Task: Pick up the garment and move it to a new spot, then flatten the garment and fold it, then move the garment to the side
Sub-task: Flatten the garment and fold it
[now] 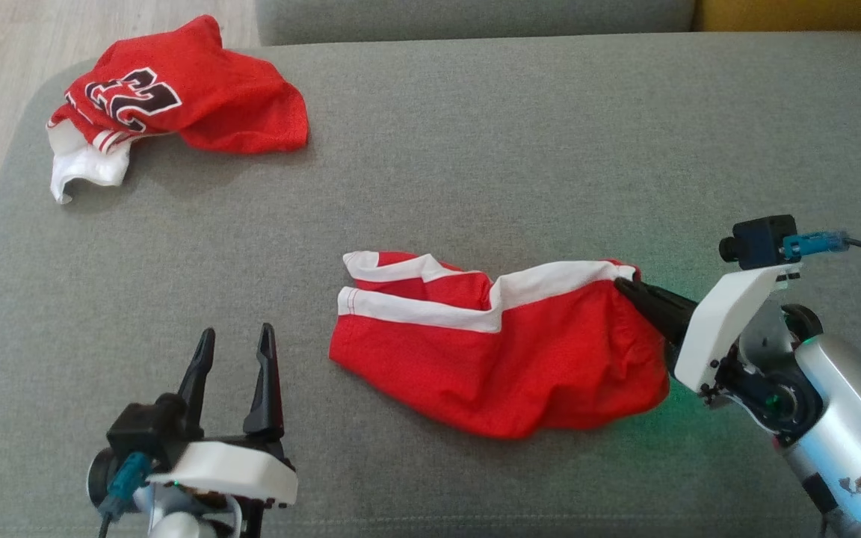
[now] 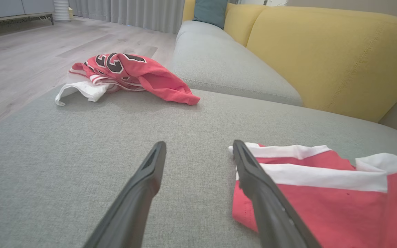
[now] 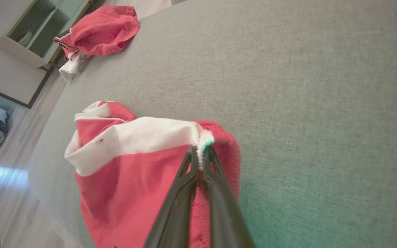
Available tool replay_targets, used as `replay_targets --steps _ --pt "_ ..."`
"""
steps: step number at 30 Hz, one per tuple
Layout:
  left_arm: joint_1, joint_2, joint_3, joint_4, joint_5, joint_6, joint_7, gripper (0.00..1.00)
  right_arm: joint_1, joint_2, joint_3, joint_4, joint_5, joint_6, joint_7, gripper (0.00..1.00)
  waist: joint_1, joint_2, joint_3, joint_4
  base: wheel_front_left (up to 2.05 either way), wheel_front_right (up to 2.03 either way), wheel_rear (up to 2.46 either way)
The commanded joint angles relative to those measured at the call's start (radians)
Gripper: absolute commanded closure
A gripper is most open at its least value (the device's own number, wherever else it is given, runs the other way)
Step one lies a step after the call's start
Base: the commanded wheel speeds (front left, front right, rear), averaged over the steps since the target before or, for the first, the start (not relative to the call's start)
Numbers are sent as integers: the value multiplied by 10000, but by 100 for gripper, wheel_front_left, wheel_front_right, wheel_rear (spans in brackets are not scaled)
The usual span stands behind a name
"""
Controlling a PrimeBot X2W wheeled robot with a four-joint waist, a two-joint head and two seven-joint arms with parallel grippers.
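Grey woven sofa seat [image 1: 475, 149] fills the scene, backed by a yellow cushion [image 2: 322, 51]. At its far left corner lies a crumpled red mesh jersey [image 1: 206, 97] with white trim and black, white-edged numerals that seem to read 23. Nearer, the left gripper [image 1: 238, 330] holds its fingers wide apart, gripping nothing. Mid-seat lie the rumpled red shorts [image 1: 505, 366], with a red ribbed waistband [image 1: 550, 280]. The right gripper [image 1: 625, 284] has its fingers pressed together on the waistband's far end.
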State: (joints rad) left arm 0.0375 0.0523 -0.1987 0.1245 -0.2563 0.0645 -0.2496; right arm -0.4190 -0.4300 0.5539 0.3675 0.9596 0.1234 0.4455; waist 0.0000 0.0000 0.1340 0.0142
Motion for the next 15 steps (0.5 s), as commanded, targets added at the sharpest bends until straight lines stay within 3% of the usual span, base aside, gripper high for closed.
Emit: replay_targets --steps 1,7,15 --pt "-195 -20 282 -297 87 -21 -122 0 -77 -274 77 -412 80 73 -208 100 0 0 -34 -7 0 0 0" --pt "-231 -20 53 -244 -131 -154 -122 0 348 -510 420 -1115 -201 73 -959 100 0 0 -251 -99 0 0 0" --pt "-1017 81 -550 621 -122 -714 233 0 727 -543 777 -1828 -693 73 -1323 100 0 0 -235 -496 0 0 0"
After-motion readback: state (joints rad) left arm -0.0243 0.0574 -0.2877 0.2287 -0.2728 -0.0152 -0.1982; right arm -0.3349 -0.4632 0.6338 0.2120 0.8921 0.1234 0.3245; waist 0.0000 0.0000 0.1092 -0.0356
